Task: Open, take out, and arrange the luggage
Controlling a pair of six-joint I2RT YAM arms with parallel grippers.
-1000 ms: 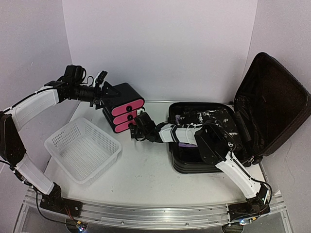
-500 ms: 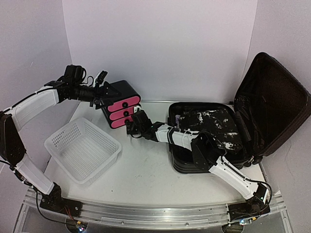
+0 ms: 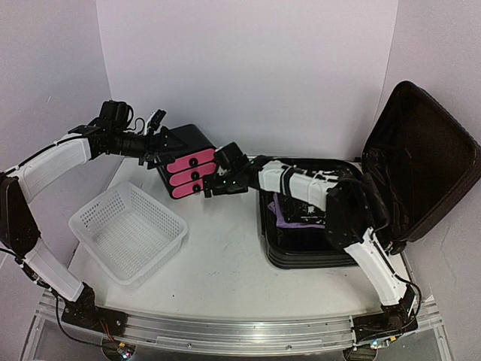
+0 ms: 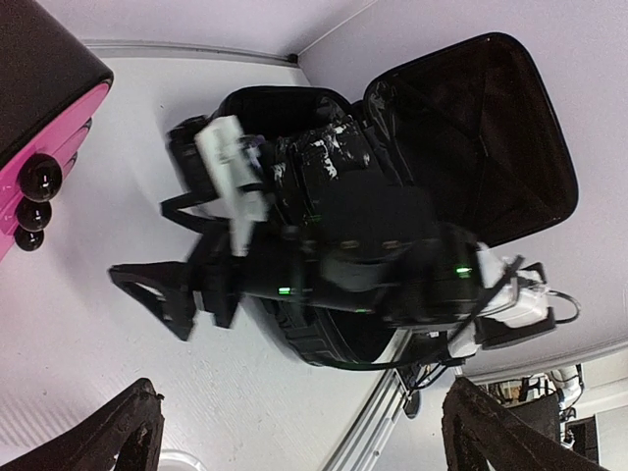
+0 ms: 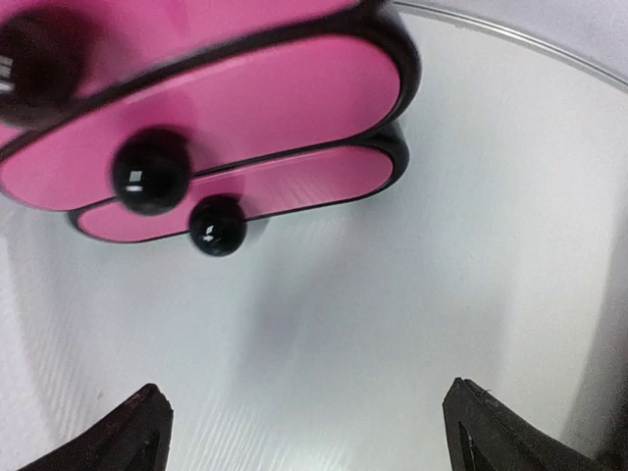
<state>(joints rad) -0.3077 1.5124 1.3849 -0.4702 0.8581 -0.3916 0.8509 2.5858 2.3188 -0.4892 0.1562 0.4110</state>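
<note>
The luggage lies open at the right, with its lid standing up against the right wall. A purple item shows inside its base. The luggage also shows in the left wrist view, partly hidden behind my right arm. My right gripper is open and empty just in front of the small black box with pink drawers. In the right wrist view the gripper faces the pink drawer fronts and their black knobs. My left gripper is open beside the box's back left and shows empty in the left wrist view.
A white mesh basket stands at the front left of the table. The drawer box shows at the upper left of the left wrist view. White walls close in the back and both sides.
My right gripper has moved back and up, slightly away from the pink drawer fronts, and its arm has lifted off the luggage base, baring the purple item. The drawer box has shifted slightly back-left.
</note>
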